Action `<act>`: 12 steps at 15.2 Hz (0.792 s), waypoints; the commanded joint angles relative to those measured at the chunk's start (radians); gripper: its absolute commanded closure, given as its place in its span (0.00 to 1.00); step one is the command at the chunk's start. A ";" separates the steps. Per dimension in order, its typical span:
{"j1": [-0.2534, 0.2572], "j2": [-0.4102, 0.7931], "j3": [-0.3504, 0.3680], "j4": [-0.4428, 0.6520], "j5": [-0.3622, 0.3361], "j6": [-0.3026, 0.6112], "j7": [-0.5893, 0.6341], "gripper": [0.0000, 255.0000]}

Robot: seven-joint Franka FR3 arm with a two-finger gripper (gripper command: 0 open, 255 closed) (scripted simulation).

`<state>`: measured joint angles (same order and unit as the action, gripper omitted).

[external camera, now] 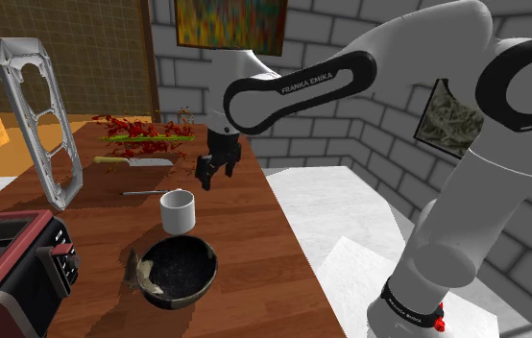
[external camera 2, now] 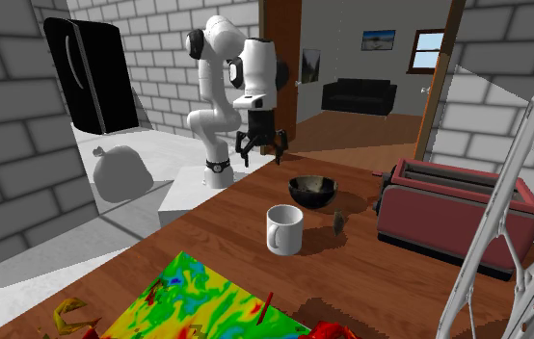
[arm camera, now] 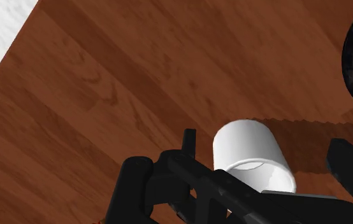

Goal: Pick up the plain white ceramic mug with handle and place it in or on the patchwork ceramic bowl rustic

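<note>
We are holding our gripper (external camera: pixel 216 178) up over the table (external camera: pixel 254 259) with its fingers (external camera: pixel 203 174) spread wide and empty — ready to go around the mug (external camera: pixel 178 211). The mug is standing upright just beside the bowl (external camera: pixel 180 272), so we are expecting only a short carry.

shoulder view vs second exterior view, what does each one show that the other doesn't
Shoulder view adds the knife lying on the table. Second exterior view adds the black fridge, the dark sofa and a grey sack. Shared: white mug, dark bowl, red toaster, open gripper.
</note>
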<state>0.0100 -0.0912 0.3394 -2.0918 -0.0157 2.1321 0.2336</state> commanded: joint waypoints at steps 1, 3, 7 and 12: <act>0.006 0.076 0.016 0.043 -0.036 0.031 0.043 0.00; 0.018 0.154 0.027 0.100 -0.077 0.048 0.087 0.00; 0.055 0.313 0.033 0.233 -0.162 0.065 0.168 0.00; 0.124 0.517 0.016 0.438 -0.253 0.053 0.245 0.00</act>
<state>0.1142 0.3781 0.3585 -1.7052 -0.2475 2.1912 0.4575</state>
